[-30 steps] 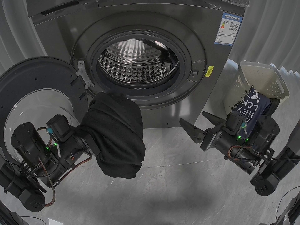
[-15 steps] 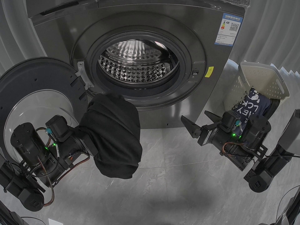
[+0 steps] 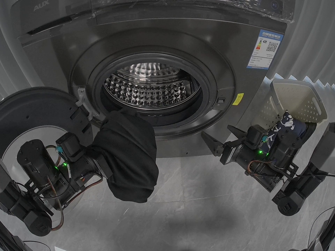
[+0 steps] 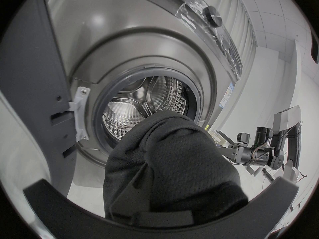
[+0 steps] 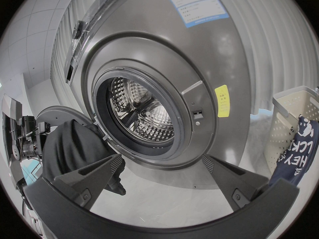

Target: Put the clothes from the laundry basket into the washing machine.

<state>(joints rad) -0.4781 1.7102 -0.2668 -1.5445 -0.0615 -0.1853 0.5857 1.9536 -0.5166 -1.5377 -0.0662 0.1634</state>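
Left claw [image 3: 112, 154]: pressed together on a black knitted garment [image 3: 131, 157], tips buried in the cloth; held off the grey floor [image 3: 195, 206], low at the left of the machine's opening
Black garment: bunched over the claw, a loose fold hanging below; its top lies at the lower-left rim of the opening; whether it touches, I cannot tell
Machine: dark grey front-loading washing machine [image 3: 209, 39]; round glass-centred door [image 3: 31, 112] swung wide to the left; perforated steel drum [image 3: 146, 88] behind the opening
Right claw [image 3: 223, 138]: spread, holding nothing; near the machine's lower right corner
Basket: cream perforated plastic laundry basket [image 3: 300, 94] beside the machine's right side; navy printed garment [image 3: 291, 122] draped over its near rim
Risk: the hanging fold could, I judge, snag on the rim or door hinge and slide to the floor, since the bundle sits low and left of centre; releasing short of the drum would do the same
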